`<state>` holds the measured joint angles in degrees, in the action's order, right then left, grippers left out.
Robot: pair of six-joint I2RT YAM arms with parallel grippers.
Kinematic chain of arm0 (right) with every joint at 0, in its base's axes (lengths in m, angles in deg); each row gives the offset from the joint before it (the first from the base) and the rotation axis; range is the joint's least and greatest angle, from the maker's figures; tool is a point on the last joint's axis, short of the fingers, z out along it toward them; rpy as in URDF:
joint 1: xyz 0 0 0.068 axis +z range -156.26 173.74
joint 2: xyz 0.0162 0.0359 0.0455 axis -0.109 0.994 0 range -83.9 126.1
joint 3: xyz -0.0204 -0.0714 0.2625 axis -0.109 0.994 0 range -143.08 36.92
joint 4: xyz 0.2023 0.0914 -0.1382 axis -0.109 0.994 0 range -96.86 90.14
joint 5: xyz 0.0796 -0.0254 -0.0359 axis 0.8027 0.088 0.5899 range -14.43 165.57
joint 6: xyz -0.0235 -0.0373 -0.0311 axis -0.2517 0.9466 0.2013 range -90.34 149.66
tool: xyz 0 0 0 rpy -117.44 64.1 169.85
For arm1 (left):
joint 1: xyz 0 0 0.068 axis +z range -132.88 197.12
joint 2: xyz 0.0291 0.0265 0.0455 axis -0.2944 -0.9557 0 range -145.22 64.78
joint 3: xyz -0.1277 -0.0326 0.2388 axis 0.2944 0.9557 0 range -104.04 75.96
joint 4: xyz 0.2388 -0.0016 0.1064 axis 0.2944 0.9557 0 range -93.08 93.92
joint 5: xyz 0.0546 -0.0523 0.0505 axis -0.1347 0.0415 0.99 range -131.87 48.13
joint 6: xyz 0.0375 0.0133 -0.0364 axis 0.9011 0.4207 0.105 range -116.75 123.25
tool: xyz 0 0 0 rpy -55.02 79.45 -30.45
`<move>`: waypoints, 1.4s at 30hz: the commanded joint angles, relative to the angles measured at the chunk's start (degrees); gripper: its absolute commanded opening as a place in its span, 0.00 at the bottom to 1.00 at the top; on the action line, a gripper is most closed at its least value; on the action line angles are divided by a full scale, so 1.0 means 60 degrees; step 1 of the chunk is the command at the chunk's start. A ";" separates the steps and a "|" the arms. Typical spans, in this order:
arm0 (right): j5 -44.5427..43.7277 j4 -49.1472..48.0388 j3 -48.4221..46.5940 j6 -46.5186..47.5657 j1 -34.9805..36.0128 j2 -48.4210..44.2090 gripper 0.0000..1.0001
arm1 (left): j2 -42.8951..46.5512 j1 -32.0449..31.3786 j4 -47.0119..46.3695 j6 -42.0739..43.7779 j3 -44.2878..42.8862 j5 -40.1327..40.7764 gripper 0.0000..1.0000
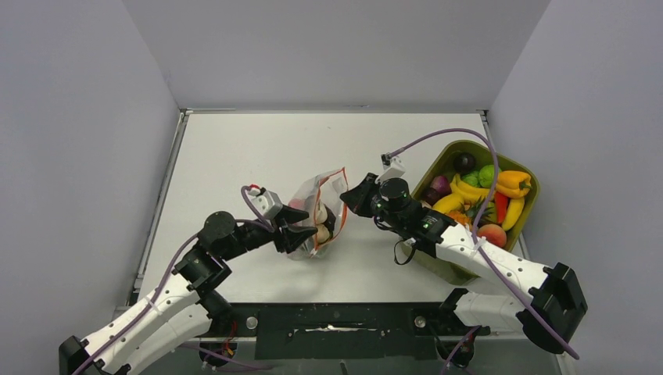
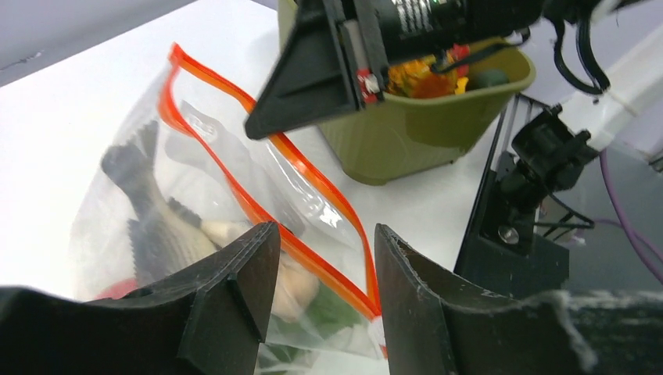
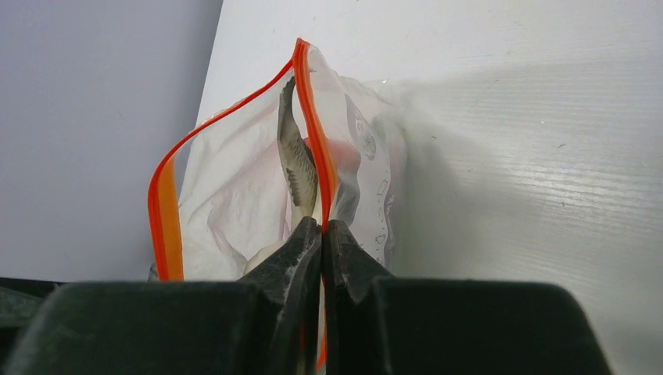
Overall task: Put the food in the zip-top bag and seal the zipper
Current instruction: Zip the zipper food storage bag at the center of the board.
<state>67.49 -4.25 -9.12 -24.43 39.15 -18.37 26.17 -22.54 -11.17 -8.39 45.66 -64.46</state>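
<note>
The clear zip-top bag [image 1: 319, 205] stands at the table's middle, mouth partly open. Its orange-red zipper [image 2: 258, 211] forms a loop. Inside are a grey ridged piece [image 2: 156, 226], a beige piece [image 2: 293, 285], a green piece [image 2: 328, 308] and something red [image 3: 344, 156]. My left gripper [image 1: 306, 234] is open, its jaws straddling the zipper's near end [image 2: 324, 234] without closing on it. My right gripper [image 1: 348, 197] is shut on the zipper strip [image 3: 322, 226] at the bag's right side; it also shows in the left wrist view [image 2: 262, 123]. More toy food [image 1: 481, 195] fills the tub.
The olive-green tub [image 1: 460, 144] stands at the right, just behind my right arm, and shows in the left wrist view [image 2: 406, 141]. Grey walls close in the table on three sides. A black mounting rail [image 1: 336, 320] runs along the near edge.
</note>
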 commanded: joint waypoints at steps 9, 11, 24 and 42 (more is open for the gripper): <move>-0.0780 -0.0701 0.0012 -0.0095 -0.0141 -0.0557 0.00 | 0.0886 -0.2128 -0.0062 0.1130 0.1054 0.0768 0.50; -0.0792 -0.0717 0.0027 -0.0097 -0.0155 -0.0580 0.00 | 0.0853 -0.2420 0.0069 0.1247 0.1120 0.1216 0.50; -0.0753 -0.0674 0.0100 -0.0053 -0.0319 -0.0647 0.00 | 0.0007 -0.3865 0.0131 0.2104 0.1247 0.3686 0.50; -0.0588 -0.0691 0.0177 0.0058 -0.0524 -0.0735 0.00 | 0.0614 -0.4298 0.0088 0.2505 0.1515 0.4964 0.50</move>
<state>65.04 -3.88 -7.42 -24.60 36.46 -21.14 28.99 -48.09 -8.90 5.71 54.60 -36.89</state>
